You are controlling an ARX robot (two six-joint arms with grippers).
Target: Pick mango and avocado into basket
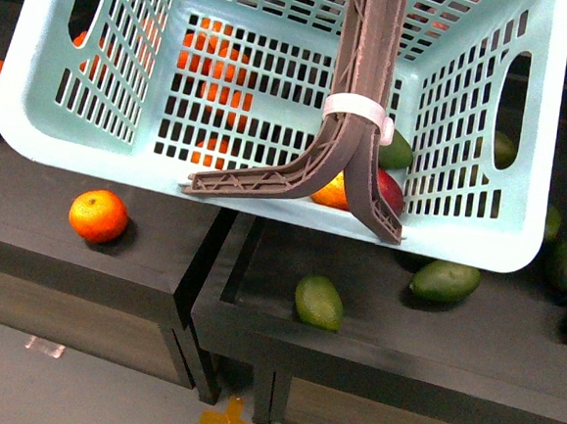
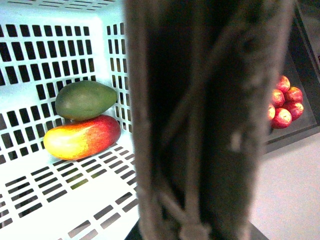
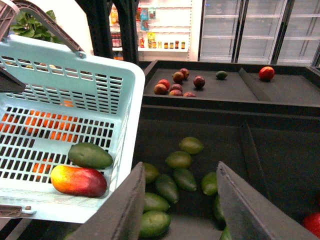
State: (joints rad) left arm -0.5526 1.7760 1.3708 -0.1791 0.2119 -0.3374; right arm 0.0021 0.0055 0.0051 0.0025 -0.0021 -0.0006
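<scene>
Front view is filled mostly by the basket (image 1: 272, 103), tilted and raised above the dark display shelves (image 1: 114, 248), its brown-grey handles (image 1: 367, 91) bound by a white tie (image 1: 355, 110) and rising out of the top of the picture. Through its slotted floor a heap of oranges (image 1: 216, 69) shows below. Inside, in one low corner, the mango (image 2: 82, 137) lies on the floor with the avocado (image 2: 85, 100) resting beside it, the two touching and both close against the slotted wall.

On the shelf under the basket lie loose green avocados (image 1: 319, 301), and one lone orange (image 1: 99, 215) sits well apart on the neighbouring shelf.

The right gripper (image 3: 177, 205) hangs beside the basket over a bin of more green fruit (image 3: 180, 160), its two dark fingers (image 3: 125, 210) spread with nothing between them.

The left gripper does not show clearly; the left wrist view is blocked by a blurred handle, so I cannot tell how its jaws stand. Red apples (image 2: 285, 102) lie beyond.
</scene>
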